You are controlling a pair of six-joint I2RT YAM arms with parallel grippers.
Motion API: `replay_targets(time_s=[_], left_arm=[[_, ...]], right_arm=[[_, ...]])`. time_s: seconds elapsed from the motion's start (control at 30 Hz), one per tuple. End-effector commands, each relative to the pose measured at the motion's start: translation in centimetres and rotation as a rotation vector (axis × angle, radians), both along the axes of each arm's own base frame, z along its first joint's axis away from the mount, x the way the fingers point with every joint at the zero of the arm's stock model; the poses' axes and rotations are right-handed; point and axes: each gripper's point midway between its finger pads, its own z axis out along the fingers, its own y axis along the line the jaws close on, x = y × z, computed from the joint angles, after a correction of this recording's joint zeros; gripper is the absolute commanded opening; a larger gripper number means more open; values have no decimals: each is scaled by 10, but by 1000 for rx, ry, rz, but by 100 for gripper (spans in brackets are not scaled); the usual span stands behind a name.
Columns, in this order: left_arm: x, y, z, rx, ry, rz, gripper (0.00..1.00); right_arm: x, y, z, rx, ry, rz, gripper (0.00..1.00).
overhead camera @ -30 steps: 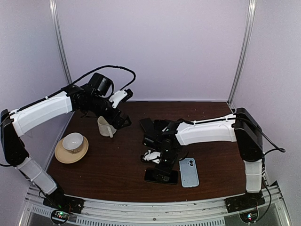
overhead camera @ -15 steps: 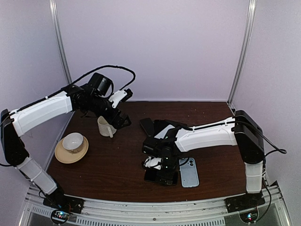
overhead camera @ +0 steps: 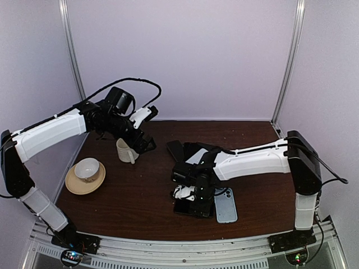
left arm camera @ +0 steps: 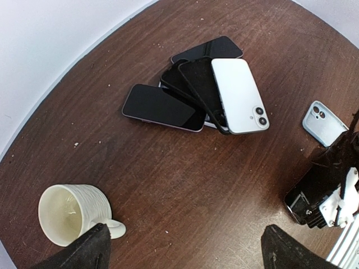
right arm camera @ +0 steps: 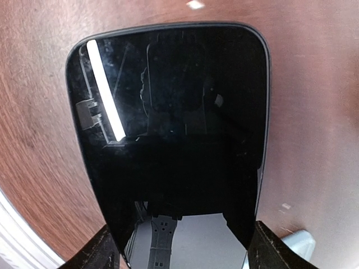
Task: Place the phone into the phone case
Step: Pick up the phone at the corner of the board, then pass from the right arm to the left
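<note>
Phone (right arm camera: 174,123) lies screen-up on the surface (right arm camera: 314,112), straddled by my right claw (right arm camera: 182,249); whether it grips, I cannot tell.

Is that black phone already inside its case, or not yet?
Not yet. The black phone lies bare and screen up on the table, and the pale blue case lies separately beside it.

The table (overhead camera: 129,196) is dark reddish-brown wood grain, flecked with pale specks. The phone (right arm camera: 174,129) is glossy black with a white streak of reflection at its upper left. The phone case (overhead camera: 225,205) is pale blue. In the left wrist view, the ribbed mug (left arm camera: 70,214) at lower left is cream. The piled phones (left arm camera: 162,106) at upper centre are black, and one phone on the pile (left arm camera: 238,94) is white.
</note>
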Motion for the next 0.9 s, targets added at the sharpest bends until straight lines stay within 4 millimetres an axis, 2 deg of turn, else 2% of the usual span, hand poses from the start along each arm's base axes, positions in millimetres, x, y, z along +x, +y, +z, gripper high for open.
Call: replay_targets(time_s=[0.0, 0.1, 0.27, 0.33, 0.43, 0.53, 0.63, 0.7, 0.8, 0.87], left_arm=[[5, -1, 5, -20, -30, -13, 98], [1, -5, 10, -53, -16, -39, 97], [-24, -17, 16, -137, 102, -121, 91], [-44, -25, 24, -197, 185, -192, 90], [-86, -46, 51, -394, 365, -363, 89], [-106, -57, 70, -521, 485, -448, 89], [-114, -60, 75, -540, 499, -473, 90], [-115, -62, 67, -516, 487, -459, 91], [-104, -64, 55, -494, 477, -400, 87], [-98, -67, 53, -501, 451, -383, 82]], right_arm=[[13, 9, 50, 61, -196, 67, 59], [22, 10, 72, 80, -330, 105, 56], [43, 10, 115, 125, -548, 127, 54], [58, 6, 142, 130, -710, 110, 56], [71, 5, 174, 161, -859, 112, 55], [76, 10, 196, 192, -957, 150, 55], [81, 12, 208, 183, -1018, 169, 56], [82, 15, 213, 182, -1046, 181, 56], [80, 22, 222, 210, -1081, 205, 55], [78, 28, 226, 230, -1092, 217, 55]])
